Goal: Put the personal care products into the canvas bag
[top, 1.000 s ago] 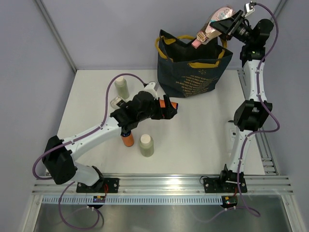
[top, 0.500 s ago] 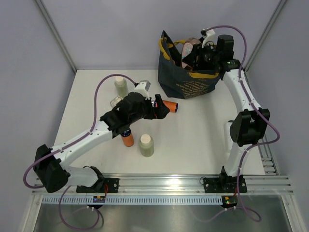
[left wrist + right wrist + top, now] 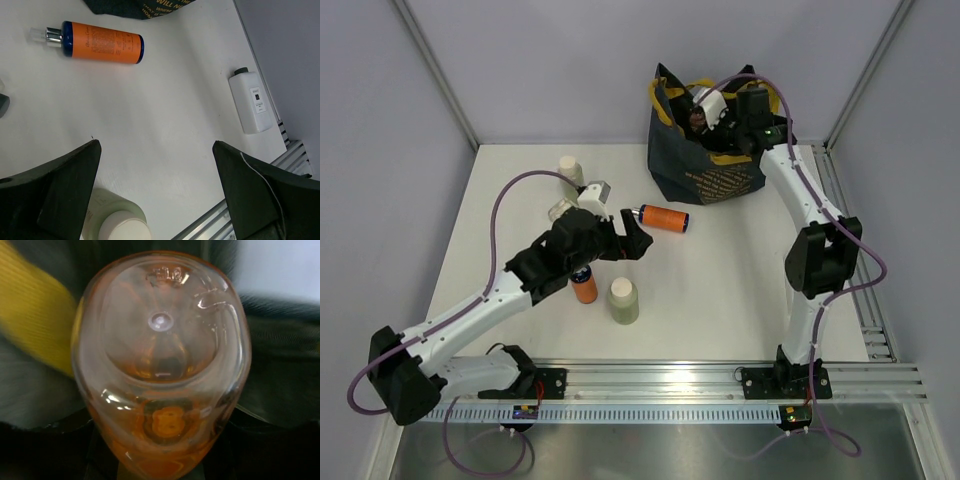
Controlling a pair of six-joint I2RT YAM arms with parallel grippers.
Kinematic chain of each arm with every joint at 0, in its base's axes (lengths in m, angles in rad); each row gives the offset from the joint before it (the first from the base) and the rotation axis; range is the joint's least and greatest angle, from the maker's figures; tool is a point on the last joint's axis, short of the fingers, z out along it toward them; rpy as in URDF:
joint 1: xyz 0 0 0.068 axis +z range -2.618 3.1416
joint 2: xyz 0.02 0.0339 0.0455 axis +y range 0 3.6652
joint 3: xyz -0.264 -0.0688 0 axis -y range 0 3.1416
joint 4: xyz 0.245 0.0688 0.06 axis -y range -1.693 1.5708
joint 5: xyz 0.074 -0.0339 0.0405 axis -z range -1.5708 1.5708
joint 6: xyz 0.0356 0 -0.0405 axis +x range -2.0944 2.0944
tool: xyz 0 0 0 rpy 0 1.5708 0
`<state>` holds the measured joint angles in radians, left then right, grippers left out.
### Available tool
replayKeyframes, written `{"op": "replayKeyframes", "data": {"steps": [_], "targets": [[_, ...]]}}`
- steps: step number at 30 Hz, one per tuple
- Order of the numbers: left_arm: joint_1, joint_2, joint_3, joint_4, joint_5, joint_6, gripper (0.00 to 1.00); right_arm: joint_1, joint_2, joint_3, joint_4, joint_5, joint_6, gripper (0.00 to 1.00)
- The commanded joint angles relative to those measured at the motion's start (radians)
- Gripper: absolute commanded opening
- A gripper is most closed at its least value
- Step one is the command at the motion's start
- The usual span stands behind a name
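Observation:
My right gripper (image 3: 703,118) reaches into the open top of the navy canvas bag (image 3: 705,178) and is shut on the peach teardrop bottle (image 3: 160,365), whose base fills the right wrist view. My left gripper (image 3: 632,243) is open and empty above the table, just left of an orange bottle (image 3: 663,217) that lies on its side in front of the bag. In the left wrist view that orange bottle (image 3: 102,42) lies ahead of the open gripper (image 3: 155,145). A second orange bottle (image 3: 584,289) and a pale green bottle (image 3: 623,300) stand below the left arm.
Another pale green bottle (image 3: 570,170) and the clear flat bottle (image 3: 563,210) stand at the back left. The white rectangular bottle (image 3: 252,101) lies near the table's right edge. The bag's yellow handle (image 3: 40,325) is beside the peach bottle. Grey walls enclose the table.
My right arm has swung down and brought the peach bottle from above the bag into its mouth. My left gripper has drawn back to the left.

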<state>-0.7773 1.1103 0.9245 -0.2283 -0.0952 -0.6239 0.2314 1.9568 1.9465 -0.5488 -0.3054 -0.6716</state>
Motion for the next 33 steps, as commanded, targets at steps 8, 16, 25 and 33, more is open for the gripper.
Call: {"op": "replayKeyframes", "data": {"steps": [8,16,25,33], "targets": [[0.01,-0.084,-0.026,0.029,-0.064,0.042,0.99,0.098,0.174,0.135,-0.065,0.387,-0.382,0.59],[0.013,-0.142,-0.016,-0.048,-0.118,0.098,0.99,0.083,0.119,0.282,-0.279,0.304,-0.186,1.0],[0.013,-0.188,0.036,-0.137,-0.13,0.26,0.99,-0.154,-0.068,0.372,-0.458,-0.024,0.154,0.99],[0.015,-0.279,-0.025,-0.132,-0.181,0.294,0.99,-0.377,-0.505,-0.297,-0.186,0.012,0.352,1.0]]}}
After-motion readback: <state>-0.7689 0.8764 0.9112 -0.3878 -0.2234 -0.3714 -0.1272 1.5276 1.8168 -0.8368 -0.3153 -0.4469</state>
